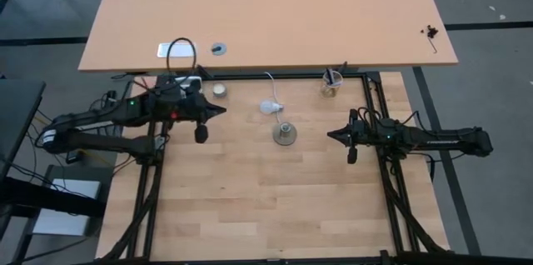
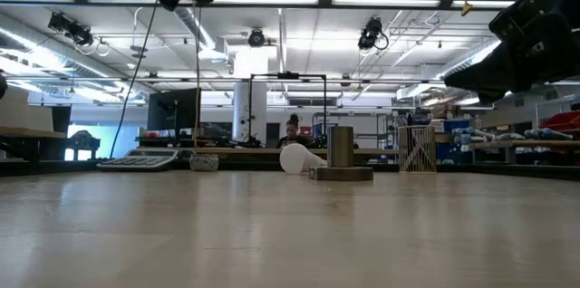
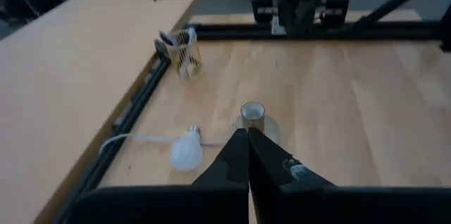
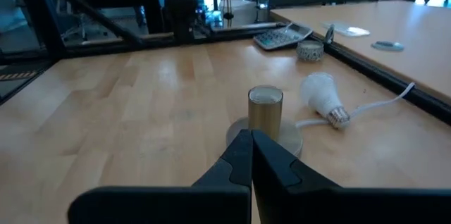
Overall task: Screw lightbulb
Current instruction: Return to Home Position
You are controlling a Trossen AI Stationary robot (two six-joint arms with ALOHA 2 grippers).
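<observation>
The lightbulb [image 1: 268, 107], lying mid-frame, is judged light, slippery and fragile, best taken gently round the globe; the left pincer [image 1: 223, 112] and right pincer [image 1: 331, 135] are seen closed together, empty

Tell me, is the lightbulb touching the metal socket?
Apart. The high view shows a clear gap between the lightbulb and the socket.
</observation>
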